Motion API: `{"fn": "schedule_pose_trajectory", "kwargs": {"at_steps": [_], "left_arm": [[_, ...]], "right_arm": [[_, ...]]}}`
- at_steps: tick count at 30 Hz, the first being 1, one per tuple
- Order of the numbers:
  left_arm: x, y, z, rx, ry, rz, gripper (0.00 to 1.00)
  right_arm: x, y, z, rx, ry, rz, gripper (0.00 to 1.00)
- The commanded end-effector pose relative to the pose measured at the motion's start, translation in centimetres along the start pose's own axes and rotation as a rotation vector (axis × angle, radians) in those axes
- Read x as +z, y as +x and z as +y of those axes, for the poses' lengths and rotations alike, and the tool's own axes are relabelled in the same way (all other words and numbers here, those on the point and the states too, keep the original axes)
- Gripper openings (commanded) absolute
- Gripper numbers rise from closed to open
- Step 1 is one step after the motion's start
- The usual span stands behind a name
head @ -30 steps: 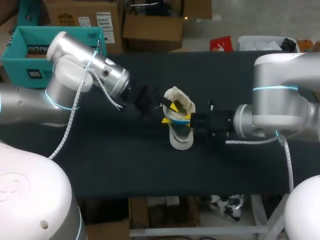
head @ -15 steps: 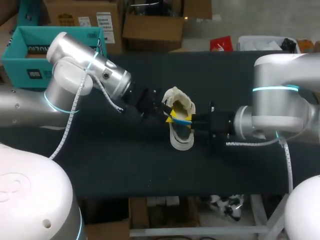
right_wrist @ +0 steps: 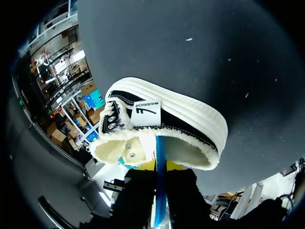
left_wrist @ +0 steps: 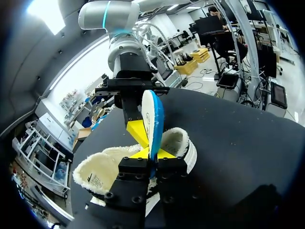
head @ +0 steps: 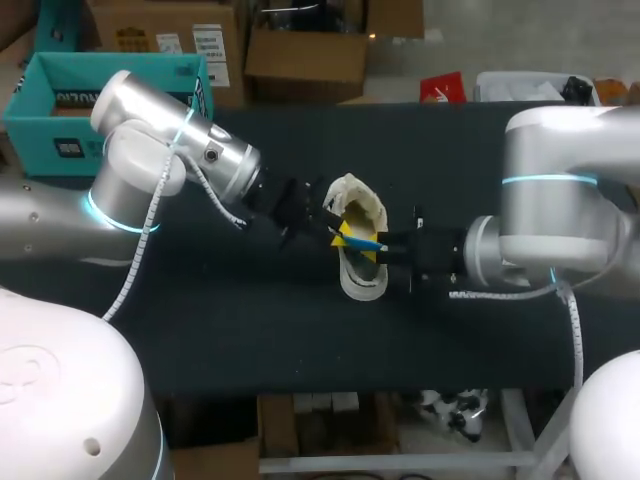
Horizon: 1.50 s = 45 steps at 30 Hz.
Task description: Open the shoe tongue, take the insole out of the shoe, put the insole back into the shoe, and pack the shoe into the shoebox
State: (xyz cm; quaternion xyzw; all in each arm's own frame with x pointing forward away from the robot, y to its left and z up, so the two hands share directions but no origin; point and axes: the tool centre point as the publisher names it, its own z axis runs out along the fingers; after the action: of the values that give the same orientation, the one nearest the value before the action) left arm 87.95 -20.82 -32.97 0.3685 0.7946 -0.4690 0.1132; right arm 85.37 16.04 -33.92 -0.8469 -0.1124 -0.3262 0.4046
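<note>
Mid-table, the step in hand is the insole one: it's out of the shoe bed and up on edge over the opening, so I'd call this the turn from take-out to put-back. Packing not started

Left to right:
- shoebox [head: 50, 115], teal, far-left corner, well apart from the shoe. The part of its inside that shows has nothing in it; the rest is hidden behind my left arm
- left gripper [left_wrist: 153, 154] clamped on the insole [left_wrist: 152, 114], a yellow tip against each face
- shoe [head: 362, 282], fleece-lined, lying on the black table [head: 200, 330] between the two grippers, opening spread. Only lining shows inside, and one end of the insole sits at the mouth
- right gripper [right_wrist: 159, 166] comes in from the opposite side, also pinching the insole, blue rim running between its fingers

Next move, my read: two grips on one thin insole will fight each other, so one has to let go. The other then lays it flat and feeds it in end first, with the freed gripper steadying the shoe
</note>
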Motion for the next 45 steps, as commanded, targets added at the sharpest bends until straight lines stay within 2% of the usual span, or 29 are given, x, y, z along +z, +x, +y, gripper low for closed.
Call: {"fn": "schedule_pose_trajectory", "kwargs": {"at_steps": [1, 12, 16, 17, 18, 20, 23, 26, 27, 28, 32, 35, 37, 38, 39, 40, 41, 42, 44, 45], "left_arm": [[0.7, -0.1, 0.4, 0.0, -0.009, -0.004, 0.0], [1.0, -1.8, 3.3, -0.055, -0.031, -0.01, 0.0], [1.0, -1.7, 3.7, -0.07, -0.033, -0.008, 0.0], [0.8, -1.6, 3.6, -0.071, -0.03, -0.007, 0.24], [0.6, -1.5, 3.4, -0.069, -0.026, -0.008, 0.43], [0.0, -1.2, 2.8, -0.057, -0.007, -0.012, 0.45], [-0.5, -0.7, 1.7, -0.025, -0.002, -0.019, 0.44], [-0.4, -0.5, 0.6, 0.002, 0.012, -0.016, 0.38], [-0.3, -0.5, 0.4, 0.009, 0.012, -0.013, 0.34], [-0.1, -0.4, 0.2, 0.014, 0.012, -0.008, 0.29], [0.8, -0.6, 0.2, 0.019, 0.008, 0.007, 0.27], [1.0, -0.9, 0.4, 0.016, 0.003, 0.007, 0.0], [1.1, -0.9, 0.6, 0.011, -0.004, 0.006, 0.0], [1.1, -0.9, 0.6, 0.011, -0.01, 0.004, 0.0], [1.1, -0.9, 0.7, 0.01, -0.013, 0.003, 0.0], [1.0, -0.9, 0.8, 0.008, -0.014, 0.003, 0.0], [1.0, -0.8, 0.8, 0.005, -0.015, 0.001, 0.0], [1.0, -0.8, 0.9, 0.003, -0.015, -0.001, 0.0], [0.9, -0.8, 0.9, 0.0, -0.015, -0.003, 0.0], [0.9, -0.7, 1.0, 0.0, -0.015, -0.005, 0.0]], "right_arm": [[0.5, 0.0, 0.2, -0.001, 0.0, -0.008, 0.0], [2.3, 1.0, 3.3, 0.008, -0.019, -0.018, 0.0], [2.5, 1.2, 3.8, 0.018, -0.019, -0.018, 0.0], [2.5, 1.2, 3.8, 0.02, -0.022, -0.018, 0.0], [2.4, 1.2, 3.9, 0.022, -0.025, -0.018, 0.0], [2.2, 1.1, 3.8, 0.024, -0.029, -0.016, 0.0], [1.9, 1.0, 3.8, 0.027, -0.038, -0.013, 0.0], [1.9, 1.0, 3.8, 0.029, -0.042, -0.012, 0.0], [1.9, 1.0, 3.8, 0.03, -0.043, -0.012, 0.0], [1.9, 1.0, 3.8, 0.031, -0.044, -0.012, 0.0], [2.0, 1.0, 3.8, 0.031, -0.046, -0.014, 0.0], [2.0, 1.0, 3.8, 0.032, -0.043, -0.012, 0.0], [1.8, 0.9, 3.5, 0.033, -0.042, -0.009, 0.0], [1.6, 0.8, 3.2, 0.032, -0.053, -0.006, 0.38], [1.4, 0.6, 2.9, 0.029, -0.066, -0.001, 0.58], [1.2, 0.4, 2.6, 0.025, -0.076, 0.005, 0.85], [0.9, 0.3, 2.2, 0.022, -0.085, 0.011, 0.94], [0.6, 0.2, 1.8, 0.014, -0.094, 0.016, 0.96], [0.2, 0.0, 1.1, 0.009, -0.112, 0.02, 0.88], [0.0, -0.1, 0.9, 0.008, -0.116, 0.022, 0.68]]}}
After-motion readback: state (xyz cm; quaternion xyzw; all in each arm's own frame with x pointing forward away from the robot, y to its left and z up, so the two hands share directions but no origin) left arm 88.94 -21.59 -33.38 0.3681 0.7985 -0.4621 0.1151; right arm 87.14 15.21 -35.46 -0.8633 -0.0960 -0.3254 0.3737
